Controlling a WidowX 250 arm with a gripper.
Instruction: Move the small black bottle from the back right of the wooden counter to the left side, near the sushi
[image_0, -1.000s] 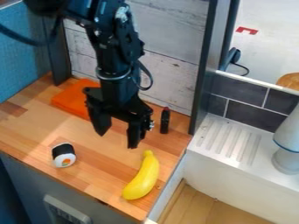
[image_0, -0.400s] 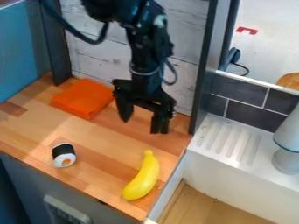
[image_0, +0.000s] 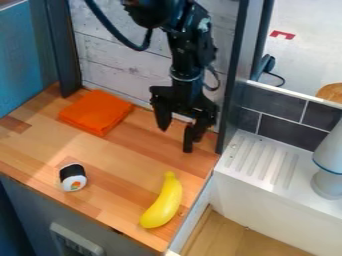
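While the black gripper (image_0: 179, 136) hangs over the back right part of the wooden counter (image_0: 123, 165), its fingers are spread apart. Nearest to it is a small black tube (image_0: 188, 146), upright, upper part hidden by the gripper; can't tell if they touch, dark on dark. White plank wall (image_0: 120, 62) behind, dark upright post (image_0: 233, 75) just right of the gripper.

Orange folded cloth (image_0: 97, 112) lies flat left of the gripper, near the wall, well apart from the fingers. Yellow banana (image_0: 162, 201) nearer the camera, toward the counter's right edge, slightly curved, one end pointing up toward the gripper. Toy sushi roll (image_0: 73, 177), black and white with an orange-and-green spot, at front left. Right of the counter: white ribbed drainboard (image_0: 264, 159), dark gray tiles (image_0: 287, 131) behind it, pale gray object (image_0: 328, 182) with a blue ring standing on it.
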